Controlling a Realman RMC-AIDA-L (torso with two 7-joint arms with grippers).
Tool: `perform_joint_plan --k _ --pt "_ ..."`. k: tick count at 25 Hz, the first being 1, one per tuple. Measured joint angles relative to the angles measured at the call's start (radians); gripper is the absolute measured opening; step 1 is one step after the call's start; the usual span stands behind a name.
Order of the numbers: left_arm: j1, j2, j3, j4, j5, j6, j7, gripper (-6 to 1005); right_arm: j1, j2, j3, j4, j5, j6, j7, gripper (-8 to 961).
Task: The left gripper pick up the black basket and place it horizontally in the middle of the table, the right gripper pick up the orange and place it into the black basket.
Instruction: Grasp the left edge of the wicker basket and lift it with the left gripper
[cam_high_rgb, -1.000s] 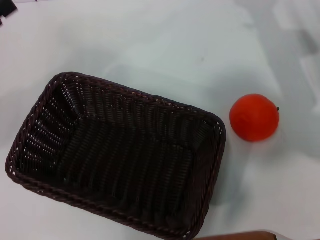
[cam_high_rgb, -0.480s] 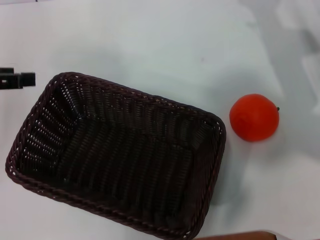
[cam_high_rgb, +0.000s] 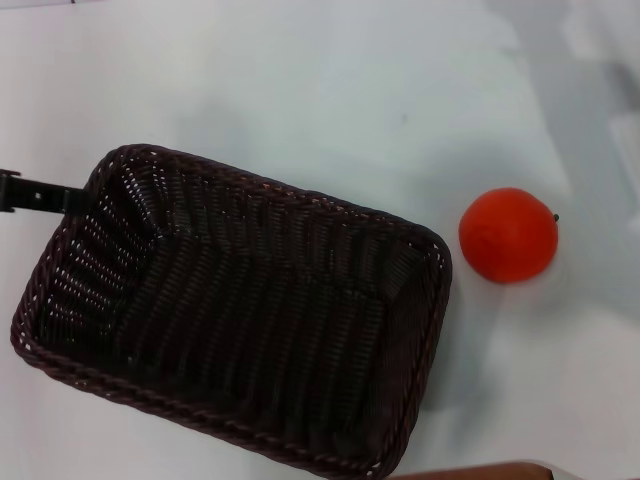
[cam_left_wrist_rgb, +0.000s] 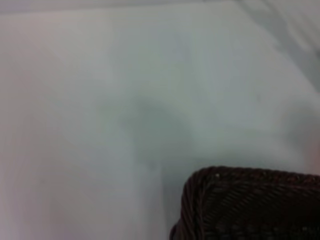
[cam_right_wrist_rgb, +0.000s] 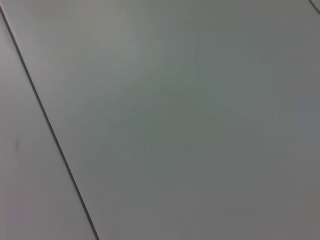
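Head view: black basket (cam_high_rgb: 235, 315) sits open side up on the white bench (cam_high_rgb: 330, 90), long axis skewed, its far-left corner higher in the frame than its near-right one. Basket holds nothing visible. Orange (cam_high_rgb: 508, 235) rests on the bench to the right of the basket, near its right end but apart from it, tiny dark stem pointing right.

Left pincer (cam_high_rgb: 38, 194): a flat black piece reaches in from the left edge and meets the basket's rim at the far-left corner. Only that flat piece shows; cannot tell whether the pincer is spread or pressed together, or whether it has the rim.

Left wrist view: one braided corner of the basket (cam_left_wrist_rgb: 250, 205) against bare bench (cam_left_wrist_rgb: 100, 100).

Right pincer: not seen in any view; right wrist view shows only grey surface crossed by a thin dark line (cam_right_wrist_rgb: 47, 120).
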Motion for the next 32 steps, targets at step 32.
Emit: perform_joint_plan --k 32 --pt "0.008 -0.021 0.218 -0.114 0.175 -0.115 -0.054 638 -0.016 0.003 0.000 0.002 0.000 0.001 0.005 909"
